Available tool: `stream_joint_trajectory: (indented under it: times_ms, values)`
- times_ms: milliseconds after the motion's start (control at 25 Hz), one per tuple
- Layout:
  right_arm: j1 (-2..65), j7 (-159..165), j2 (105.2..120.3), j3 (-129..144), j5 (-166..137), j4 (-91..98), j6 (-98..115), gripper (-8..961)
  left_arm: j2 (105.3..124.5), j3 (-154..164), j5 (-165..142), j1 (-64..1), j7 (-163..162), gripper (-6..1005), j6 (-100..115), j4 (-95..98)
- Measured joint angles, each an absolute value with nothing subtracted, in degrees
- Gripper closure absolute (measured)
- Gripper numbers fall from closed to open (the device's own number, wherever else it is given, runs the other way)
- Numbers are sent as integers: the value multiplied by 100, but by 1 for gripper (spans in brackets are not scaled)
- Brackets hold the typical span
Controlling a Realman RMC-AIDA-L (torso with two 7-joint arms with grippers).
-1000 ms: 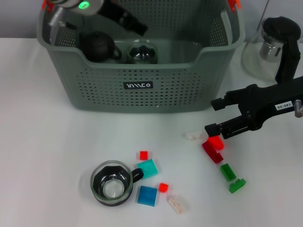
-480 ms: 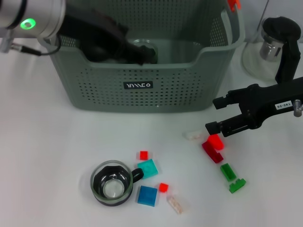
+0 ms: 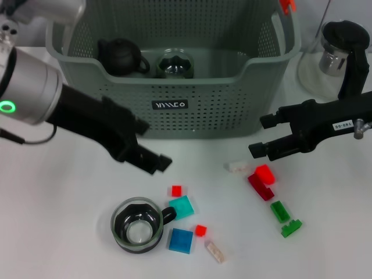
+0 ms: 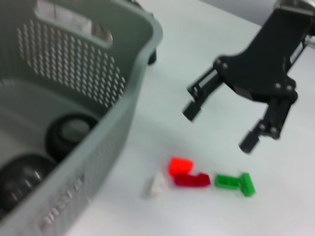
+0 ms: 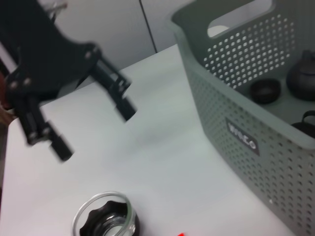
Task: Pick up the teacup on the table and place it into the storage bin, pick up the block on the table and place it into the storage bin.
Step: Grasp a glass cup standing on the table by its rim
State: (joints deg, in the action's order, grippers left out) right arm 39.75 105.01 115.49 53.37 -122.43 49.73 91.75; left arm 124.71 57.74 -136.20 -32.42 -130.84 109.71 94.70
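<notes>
The left hand [image 3: 148, 154] has swung out of the storage bin [image 3: 174, 107] and now hangs low over the bench [image 3: 58, 203], fingers spread, above and just beside the teacup [image 3: 137, 225], probably lining up a grasp. The right hand [image 3: 264, 136], also spread, hovers above the bench, off to the bin side of the red block [image 3: 265, 174]. Both items lie outside the bin.

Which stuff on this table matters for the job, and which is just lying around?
For the job: teacup, loose blocks such as the blue block, storage bin.

Lying about: black teapot and glass cup already in the bin, glass pot beside it.
</notes>
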Motion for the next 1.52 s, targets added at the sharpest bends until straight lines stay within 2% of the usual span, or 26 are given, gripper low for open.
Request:
stream_joint_trajectory:
  times_ms: [360, 920, 1520]
  values:
    - [4088, 10487, 11576, 5298, -12227, 4621, 8790, 8, 12446, 6363, -13964, -3260, -13191, 118, 11077, 8295]
    - [4218, 10503, 11695, 5238, -12216, 4614, 8619, 8, 12461, 7438, -14907, -3245, -13258, 126, 11068, 8399]
    - [4222, 10462, 11667, 5044, -12217, 4614, 8590, 7, 12480, 8316, -14866, -3096, -13163, 135, 10735, 8955]
